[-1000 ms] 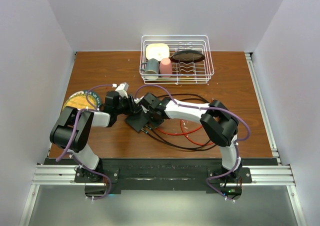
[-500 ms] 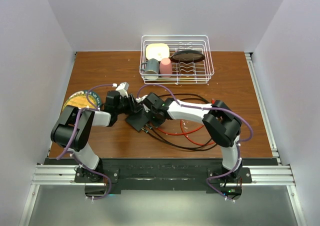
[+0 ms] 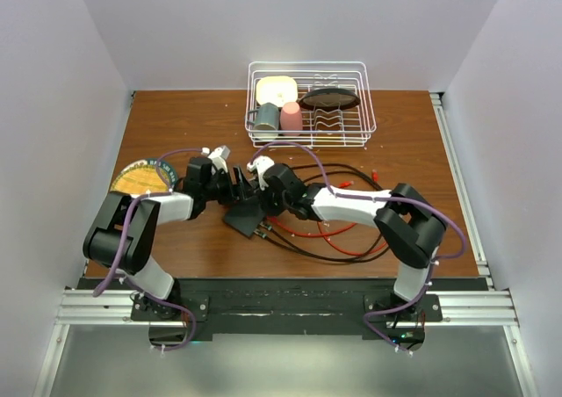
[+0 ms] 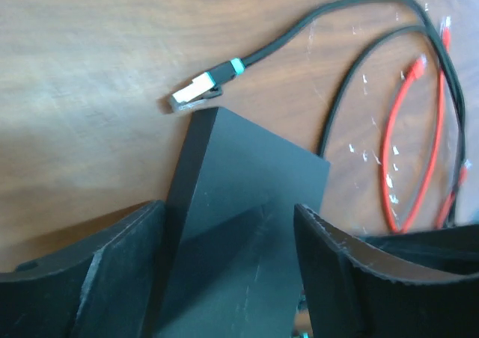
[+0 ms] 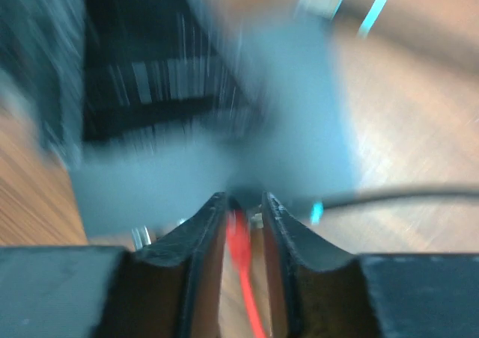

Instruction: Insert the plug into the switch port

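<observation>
The wooden table (image 3: 413, 142) carries a wire rack (image 3: 369, 116) at upper centre, a round disc (image 3: 140, 176) at left, and a red cable (image 4: 385, 175) and black cable (image 4: 288, 36) near centre.

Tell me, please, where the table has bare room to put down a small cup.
Bare: the far right corner of the table, between rack and right edge; the far left corner, beside the rack; a near patch between left arm and switch. Crowded: the middle, with switch and cables.

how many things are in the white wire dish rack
4: cream square dish at back left, grey-green mug in front of it, pink cup beside the mug, dark brown oval dish at right. Others may be hidden.
</observation>
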You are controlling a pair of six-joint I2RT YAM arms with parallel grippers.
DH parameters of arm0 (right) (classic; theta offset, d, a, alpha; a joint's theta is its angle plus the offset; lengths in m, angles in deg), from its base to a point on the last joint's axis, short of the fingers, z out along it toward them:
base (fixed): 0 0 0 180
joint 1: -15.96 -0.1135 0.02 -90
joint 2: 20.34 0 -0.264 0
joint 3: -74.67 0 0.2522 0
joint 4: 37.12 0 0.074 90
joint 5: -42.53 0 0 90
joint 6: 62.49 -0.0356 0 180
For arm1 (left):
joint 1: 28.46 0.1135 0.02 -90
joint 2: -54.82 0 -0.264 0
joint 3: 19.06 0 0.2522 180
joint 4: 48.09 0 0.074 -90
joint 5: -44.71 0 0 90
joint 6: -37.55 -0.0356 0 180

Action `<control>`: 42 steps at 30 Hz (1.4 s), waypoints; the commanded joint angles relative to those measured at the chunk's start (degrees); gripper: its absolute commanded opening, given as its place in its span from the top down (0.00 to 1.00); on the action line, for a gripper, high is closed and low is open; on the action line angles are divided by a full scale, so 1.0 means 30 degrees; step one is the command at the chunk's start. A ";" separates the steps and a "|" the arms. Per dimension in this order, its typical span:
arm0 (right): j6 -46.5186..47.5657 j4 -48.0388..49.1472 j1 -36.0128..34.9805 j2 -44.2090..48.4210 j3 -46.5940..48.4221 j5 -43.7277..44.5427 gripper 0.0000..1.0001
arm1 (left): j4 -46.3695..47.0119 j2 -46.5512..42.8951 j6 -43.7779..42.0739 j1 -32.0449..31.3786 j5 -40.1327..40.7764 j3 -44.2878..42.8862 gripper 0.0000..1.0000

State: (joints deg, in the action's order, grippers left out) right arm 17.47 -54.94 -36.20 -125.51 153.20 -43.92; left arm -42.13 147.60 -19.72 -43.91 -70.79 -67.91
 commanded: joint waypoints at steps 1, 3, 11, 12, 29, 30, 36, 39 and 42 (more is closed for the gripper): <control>-0.0109 0.5688 0.0248 0.1977 -0.0583 0.0983 0.66 | -0.4727 -0.0774 0.0633 -0.0390 -0.1699 -0.0138 0.21; -0.0226 0.5455 0.0220 0.2504 -0.1111 0.1218 0.56 | -0.4963 -0.1127 0.0545 -0.0302 -0.1085 -0.0255 0.19; -0.0927 0.2736 0.0365 0.4936 -0.0762 0.5256 0.12 | -0.6369 -0.3148 -0.0186 -0.0126 0.0850 -0.1046 0.13; -0.1075 0.2264 0.0453 0.5112 -0.0587 0.6073 0.07 | -0.6544 -0.3615 -0.0275 -0.0126 0.1345 -0.1105 0.13; -0.6229 -0.2222 0.7304 0.7075 -0.2195 0.4064 0.08 | -0.7718 -0.6724 -0.2236 -0.1293 0.4191 -0.2363 0.13; -0.6377 -0.2223 0.7483 0.7163 -0.2312 0.3857 0.08 | -0.7747 -0.6638 -0.2354 -0.1559 0.4511 -0.2568 0.14; -0.6935 -0.2164 0.9065 0.8070 -0.3105 0.2510 0.08 | -0.7689 -0.5292 -0.2882 -0.3230 0.5245 -0.4706 0.16; -0.6848 -0.2456 0.9798 0.8452 -0.3163 0.2273 0.08 | -0.7659 -0.4445 -0.3233 -0.4079 0.5685 -0.5907 0.18; -0.6760 -0.2779 1.0559 0.9096 -0.3367 0.2069 0.08 | -0.7747 -0.3303 -0.3731 -0.5104 0.6065 -0.7342 0.19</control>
State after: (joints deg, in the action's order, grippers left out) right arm -1.92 -63.02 -6.80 -101.95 143.35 -35.76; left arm -67.07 134.15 -27.70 -56.10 -55.27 -84.55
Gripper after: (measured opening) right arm 0.920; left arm 0.815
